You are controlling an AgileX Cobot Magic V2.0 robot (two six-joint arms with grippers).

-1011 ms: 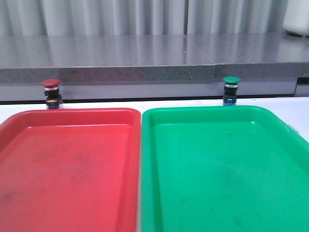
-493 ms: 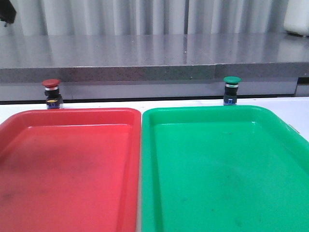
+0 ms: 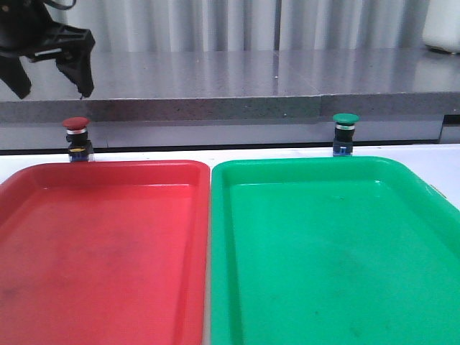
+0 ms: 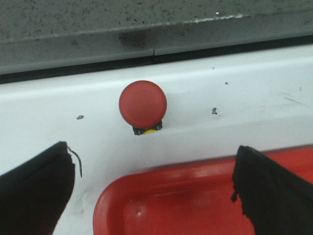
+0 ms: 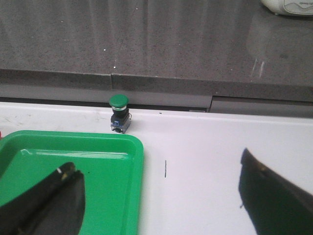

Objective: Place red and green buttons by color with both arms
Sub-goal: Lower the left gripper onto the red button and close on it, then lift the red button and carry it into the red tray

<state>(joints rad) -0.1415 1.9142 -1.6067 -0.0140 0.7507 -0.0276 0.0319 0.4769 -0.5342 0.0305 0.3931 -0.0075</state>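
The red button (image 3: 77, 136) stands upright on the white table just behind the red tray's (image 3: 108, 169) far left corner. The green button (image 3: 344, 131) stands behind the green tray's (image 3: 302, 165) far rim. My left gripper (image 3: 52, 85) hangs open and empty above and slightly left of the red button. In the left wrist view the red cap (image 4: 143, 103) lies ahead of the open left gripper (image 4: 151, 161), beyond the tray corner (image 4: 112, 196). In the right wrist view the green button (image 5: 119, 111) stands well ahead of the open, empty right gripper (image 5: 159, 164). The right gripper is outside the front view.
A grey stone ledge (image 3: 230, 108) runs behind both buttons. The green tray's corner (image 5: 137, 147) lies under the right gripper's left finger (image 5: 49, 200). A white object (image 3: 442, 29) sits on the ledge at the far right.
My left gripper has come into the front view at the top left, moving down and right above the red button. The buttons and trays have not moved.
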